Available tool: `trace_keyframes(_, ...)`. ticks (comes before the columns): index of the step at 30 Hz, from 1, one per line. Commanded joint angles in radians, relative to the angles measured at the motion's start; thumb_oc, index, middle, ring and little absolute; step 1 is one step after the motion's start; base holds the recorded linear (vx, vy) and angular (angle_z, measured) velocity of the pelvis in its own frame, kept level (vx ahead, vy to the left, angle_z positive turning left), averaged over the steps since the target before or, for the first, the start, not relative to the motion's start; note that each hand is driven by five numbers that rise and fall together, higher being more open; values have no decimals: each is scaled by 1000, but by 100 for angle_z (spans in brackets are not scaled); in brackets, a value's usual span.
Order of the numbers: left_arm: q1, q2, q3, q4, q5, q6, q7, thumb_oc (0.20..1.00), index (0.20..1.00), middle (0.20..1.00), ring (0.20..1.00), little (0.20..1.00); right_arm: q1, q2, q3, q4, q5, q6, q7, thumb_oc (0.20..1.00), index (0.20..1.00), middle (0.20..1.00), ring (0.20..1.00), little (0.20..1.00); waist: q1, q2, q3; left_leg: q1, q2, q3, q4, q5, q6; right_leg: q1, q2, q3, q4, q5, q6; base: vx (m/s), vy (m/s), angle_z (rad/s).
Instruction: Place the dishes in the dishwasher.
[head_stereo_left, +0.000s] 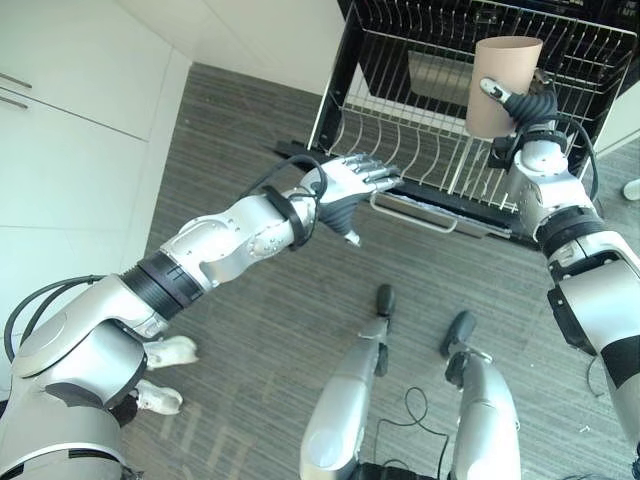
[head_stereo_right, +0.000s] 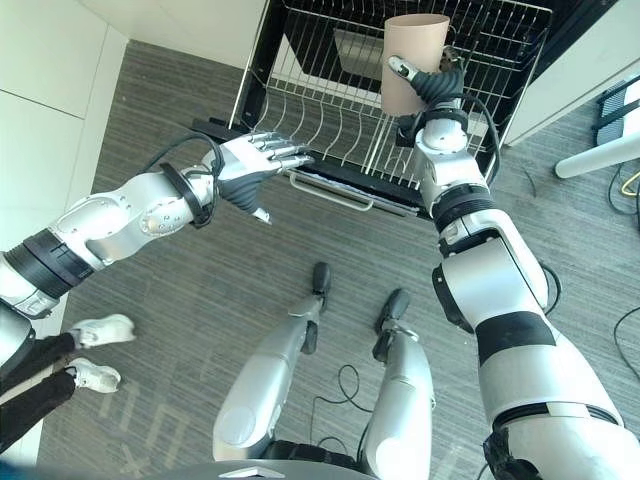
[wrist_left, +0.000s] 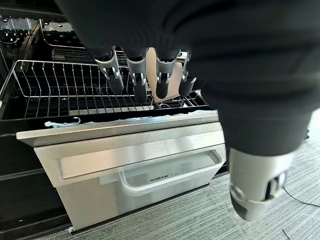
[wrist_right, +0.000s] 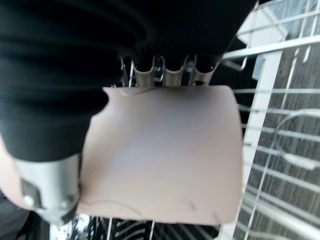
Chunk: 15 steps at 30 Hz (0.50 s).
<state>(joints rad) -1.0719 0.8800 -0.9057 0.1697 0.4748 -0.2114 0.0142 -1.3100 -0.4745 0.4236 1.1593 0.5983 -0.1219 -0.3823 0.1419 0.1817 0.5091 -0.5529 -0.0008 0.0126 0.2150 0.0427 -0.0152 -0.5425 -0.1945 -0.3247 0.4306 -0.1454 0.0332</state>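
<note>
Over on the left, our left hand (head_stereo_left: 345, 185) hovers with fingers straight and relaxed, just off the pulled-out dishwasher rack (head_stereo_left: 420, 150) — holding nothing. Further right, our right hand (head_stereo_left: 525, 110) is wrapped around the tan cup (head_stereo_left: 500, 85), upright above the rack's wires.

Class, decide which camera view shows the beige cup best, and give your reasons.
The right eye view: the whole beige cup shows upright, gripped by the right hand above the dishwasher rack. The left eye view shows much the same. The right wrist view shows just its side wall very close. The left wrist view shows a sliver behind the fingers.
</note>
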Motion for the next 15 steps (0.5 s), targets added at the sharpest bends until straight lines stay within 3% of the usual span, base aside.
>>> trace_keyframes(1, -42, 26, 55, -68, -34, 6, 3, 1000, 1000, 1000, 1000, 1000, -68, -35, -12, -36, -27, -95, -100, 200, 200, 200, 200, 200, 10, 41, 11, -49, 43, 28, 85, -40, -77, 68, -47, 48, -131, 141, 130, -43, -3, -3)
trace_keyframes(7, -20, 39, 67, -74, -28, 7, 11, 1000, 1000, 1000, 1000, 1000, -46, -54, -64, -41, -55, -86, -244, 200, 200, 200, 200, 200, 5, 43, 11, -46, 46, 36, 85, -41, -79, 70, -47, 47, -131, 142, 132, -10, -1, -1)
trace_keyframes(15, -24, 54, 63, -101, -37, 15, 9, 1000, 1000, 1000, 1000, 1000, -15, -58, -76, -23, 0, -50, -216, 200, 200, 200, 200, 200, 6, 46, 11, -56, 46, 39, 85, -38, -80, 60, -50, 48, -131, 149, 136, 0, 0, 0)
